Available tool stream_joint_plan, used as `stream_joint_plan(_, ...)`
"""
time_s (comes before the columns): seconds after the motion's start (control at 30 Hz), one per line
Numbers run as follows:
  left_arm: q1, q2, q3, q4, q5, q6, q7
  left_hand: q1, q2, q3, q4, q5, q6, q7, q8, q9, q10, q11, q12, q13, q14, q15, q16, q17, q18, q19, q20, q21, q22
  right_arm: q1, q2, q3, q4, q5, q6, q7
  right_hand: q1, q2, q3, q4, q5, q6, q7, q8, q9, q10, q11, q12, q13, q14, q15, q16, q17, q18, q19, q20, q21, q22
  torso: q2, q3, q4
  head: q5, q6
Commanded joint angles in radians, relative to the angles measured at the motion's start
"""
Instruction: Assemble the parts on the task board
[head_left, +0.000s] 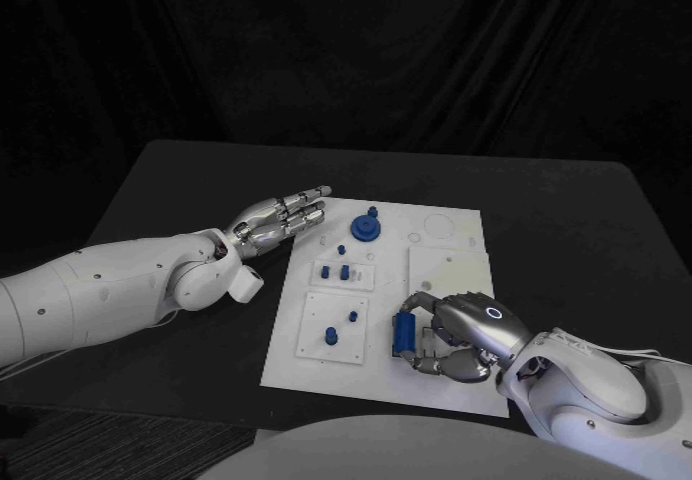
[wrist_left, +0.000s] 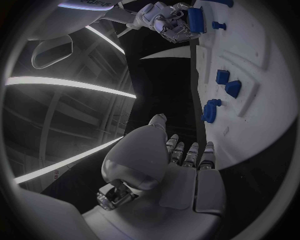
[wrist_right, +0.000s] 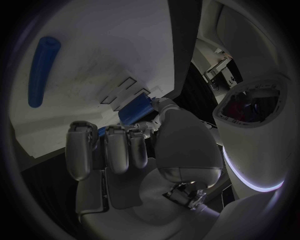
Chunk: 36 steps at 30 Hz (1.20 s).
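Note:
The white task board (head_left: 447, 255) lies mid-table. My right hand (head_left: 464, 335) sits over its near right part, fingers curled round an elongated blue part (head_left: 405, 333). The right wrist view shows that blue part (wrist_right: 134, 111) pinched between thumb and fingers of the right hand (wrist_right: 125, 150). Another long blue part (wrist_right: 42, 70) lies on the board beyond them. My left hand (head_left: 281, 218) hovers flat by the board's far left edge, fingers straight and apart, holding nothing. A round blue part (head_left: 369, 228) stands just right of it. The left hand (wrist_left: 181, 165) points along the board (wrist_left: 250, 50).
Several small blue parts (head_left: 336, 271) stand in the board's left plates, with two more (head_left: 342, 326) on the nearer plate. The left wrist view shows the round blue part (wrist_left: 211, 110), two small ones (wrist_left: 227, 82) and the right hand (wrist_left: 169, 22). Bare black table (head_left: 173, 190) surrounds the board.

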Motion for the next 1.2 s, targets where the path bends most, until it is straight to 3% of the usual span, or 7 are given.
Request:
stream_joint_plan(0.03,-0.002,0.001,0.001,0.001,0.001,0.014,0.008,0.002,0.005,0.006,-0.002,0.004,0.0,-0.002,0.003,0.001,-0.002,0.006,-0.007,-0.002,0.0,0.005,-0.004,-0.001,-0.002,0.0,0.006,-0.002,-0.001,-0.004,0.0,0.0,0.006,-0.007,0.02,-0.021,-0.003,-0.006,0.008,0.0,-0.01,0.032,-0.037,0.02,0.195,0.104,-0.007,0.003,0.263,0.067,-0.007,0.0,0.072,0.005,0.055,-0.008,-0.003,0.226,0.0,0.0005,-0.0004,0.001,0.0)
stream_joint_plan(0.27,-0.003,-0.001,0.001,0.0,0.001,0.018,0.005,0.0,0.006,0.007,-0.001,0.003,0.006,0.002,0.005,0.002,-0.002,0.008,-0.007,-0.002,0.0,0.007,-0.004,-0.001,-0.002,0.0,0.007,-0.002,-0.001,-0.007,-0.001,0.0,0.007,-0.007,0.024,-0.027,-0.003,-0.01,0.015,-0.001,-0.032,0.02,-0.036,0.011,0.186,0.104,-0.006,0.003,0.263,0.066,-0.006,-0.003,0.068,0.006,0.053,-0.007,-0.008,0.224,0.0,-0.0003,-0.0008,0.002,0.0)
stream_joint_plan(0.53,-0.005,-0.002,0.001,-0.001,0.001,0.023,0.001,-0.001,0.006,0.008,-0.001,0.003,0.011,0.005,0.006,0.003,-0.002,0.01,-0.007,-0.002,0.0,0.008,-0.004,-0.001,-0.003,0.001,0.008,-0.002,0.0,-0.011,-0.001,0.0,0.004,-0.007,0.038,-0.041,0.01,-0.022,0.031,-0.002,-0.093,-0.048,-0.023,-0.07,0.113,0.104,0.004,0.003,0.263,0.066,0.002,-0.004,0.065,0.006,0.052,-0.001,-0.01,0.224,0.0,-0.0002,0.0005,0.001,0.0)
stream_joint_plan(0.67,-0.005,-0.003,0.001,0.0,0.001,0.024,-0.001,-0.003,0.006,0.009,-0.001,0.003,0.019,0.01,0.008,0.004,-0.002,0.013,-0.007,-0.002,0.0,0.009,-0.004,-0.001,-0.004,0.001,0.009,-0.002,0.0,-0.013,0.0,0.0,0.001,-0.007,0.038,-0.051,0.029,-0.025,0.027,-0.005,-0.164,-0.11,-0.016,-0.139,0.048,0.099,0.01,-0.001,0.257,0.065,0.007,-0.006,0.062,0.007,0.05,0.004,-0.014,0.223,0.0,0.0001,0.0001,0.001,0.0)
stream_joint_plan(0.8,-0.006,-0.004,0.001,-0.001,0.001,0.026,-0.003,-0.005,0.006,0.011,-0.002,0.003,0.025,0.016,0.009,0.005,-0.002,0.019,-0.007,-0.002,0.0,0.01,-0.004,-0.001,-0.004,0.001,0.009,-0.002,0.0,-0.014,0.0,0.0,0.0,-0.007,0.032,-0.057,0.047,-0.027,-0.004,0.001,-0.278,-0.234,-0.012,-0.275,-0.031,0.078,0.013,-0.017,0.224,0.066,0.01,-0.005,0.063,0.008,0.049,0.007,-0.016,0.222,0.001,0.0003,-0.0002,0.001,0.0)
stream_joint_plan(0.9,-0.006,-0.003,0.001,-0.002,0.001,0.028,-0.005,-0.007,0.006,0.014,-0.003,0.003,0.051,0.028,0.016,0.008,-0.002,0.028,-0.007,-0.002,0.0,0.01,-0.004,-0.001,-0.005,0.001,0.01,-0.002,0.0,-0.015,0.0,0.0,0.001,-0.007,0.033,-0.063,0.049,-0.029,-0.038,0.004,-0.398,-0.243,-0.011,-0.278,-0.048,0.077,0.014,-0.018,0.222,0.065,0.011,-0.005,0.062,0.008,0.049,0.008,-0.017,0.222,0.001,-0.0002,-0.0006,0.001,0.0)
stream_joint_plan(1.2,-0.007,-0.004,0.001,-0.003,0.001,0.026,-0.003,-0.007,0.005,0.014,-0.003,0.003,0.056,0.028,0.016,0.009,-0.002,0.029,-0.007,-0.002,0.0,0.01,-0.004,-0.001,-0.005,0.001,0.01,-0.002,0.0,-0.016,-0.004,0.0,0.003,-0.007,0.017,-0.073,-0.007,-0.078,-0.098,0.01,-0.563,-0.227,-0.01,-0.253,-0.071,0.073,0.015,-0.021,0.214,0.065,0.012,-0.007,0.058,0.009,0.049,0.01,-0.019,0.221,0.0,0.0003,0.0001,0.002,0.0)
